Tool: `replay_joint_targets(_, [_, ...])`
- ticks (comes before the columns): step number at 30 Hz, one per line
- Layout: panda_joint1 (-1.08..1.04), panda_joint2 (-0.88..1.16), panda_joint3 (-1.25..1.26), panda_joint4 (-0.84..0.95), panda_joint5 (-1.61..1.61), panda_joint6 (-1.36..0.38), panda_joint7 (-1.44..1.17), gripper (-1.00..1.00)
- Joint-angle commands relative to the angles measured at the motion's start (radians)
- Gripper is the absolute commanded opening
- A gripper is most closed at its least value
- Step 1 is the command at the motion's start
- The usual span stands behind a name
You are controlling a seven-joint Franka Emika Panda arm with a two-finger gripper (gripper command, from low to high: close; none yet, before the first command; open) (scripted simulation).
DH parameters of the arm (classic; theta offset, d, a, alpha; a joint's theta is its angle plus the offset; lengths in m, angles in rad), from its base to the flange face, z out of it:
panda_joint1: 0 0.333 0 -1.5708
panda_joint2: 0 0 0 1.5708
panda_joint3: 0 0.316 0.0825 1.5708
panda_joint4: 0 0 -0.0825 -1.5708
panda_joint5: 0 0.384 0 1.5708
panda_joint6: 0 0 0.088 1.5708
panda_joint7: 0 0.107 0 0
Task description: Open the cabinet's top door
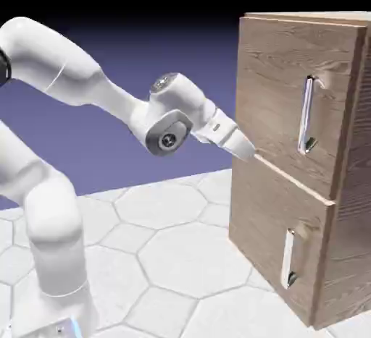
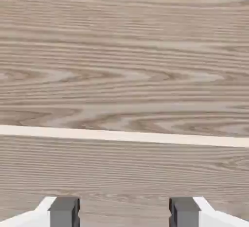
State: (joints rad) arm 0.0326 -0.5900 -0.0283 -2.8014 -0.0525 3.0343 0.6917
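Observation:
The light-brown wood-grain cabinet stands at the exterior view's right. Its top door carries a long vertical silver handle near its right side. My gripper points at the cabinet's front near its left edge, at the seam between the top door and the lower panel, well left of the handle. The hand view is filled by wood grain crossed by a pale seam. Both grey fingertips stand apart in the open gripper, with nothing between them.
The lower panel has a shorter silver handle. The cabinet rests on a white hexagon-tiled floor. My white arm reaches in from the exterior view's left.

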Motion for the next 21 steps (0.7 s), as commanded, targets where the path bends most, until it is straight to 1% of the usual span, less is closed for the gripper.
replay_joint_targets(1, [0.017,-0.017,-0.023,0.007,-0.044,-0.002,-0.041,0.0])
replay_joint_targets(21, [0.359,-0.348,-0.492,0.15,-0.913,-0.047,-0.858,0.0])
